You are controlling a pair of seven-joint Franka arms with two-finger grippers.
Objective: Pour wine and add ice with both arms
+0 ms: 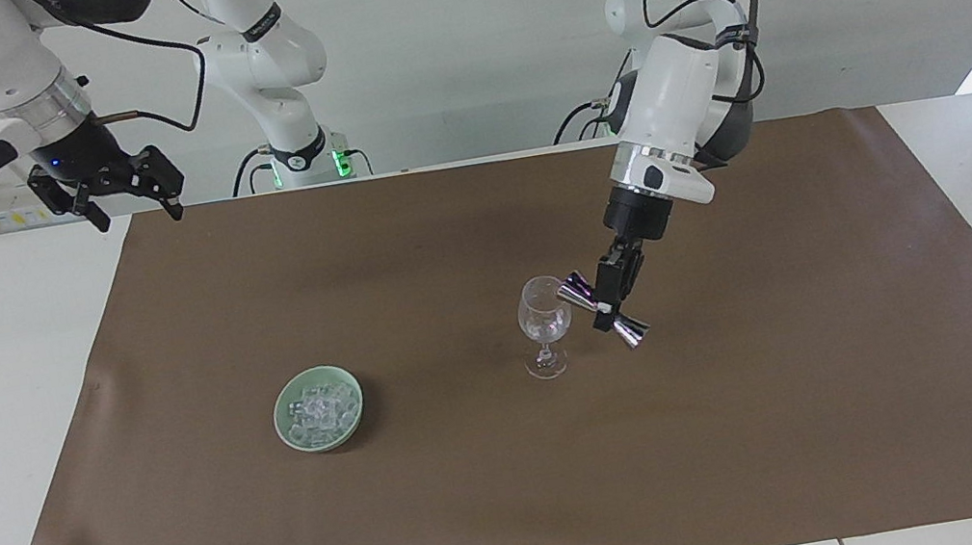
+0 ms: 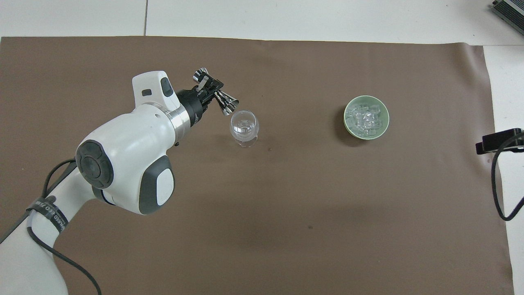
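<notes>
- We find the left pincer (image 1: 610,303) clamped on a steel jigger (image 1: 603,310), tilted at the wine glass (image 1: 545,324) rim.
- We note the right pincer (image 1: 126,195) spread apart, waiting above the surface (image 1: 0,408) edge.
- We record the ice (image 1: 320,410) heaped in the green dish (image 1: 289,432).

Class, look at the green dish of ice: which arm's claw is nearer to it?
Right. The left claw holds the jigger beside the wine glass, farther from the dish; the right claw waits at the table's corner.

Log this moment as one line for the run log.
left tool: shut on shiny metal hourglass jigger, tipped at clear stemmed wine glass | right tool: open, waiting | ice: in pale green dish
</notes>
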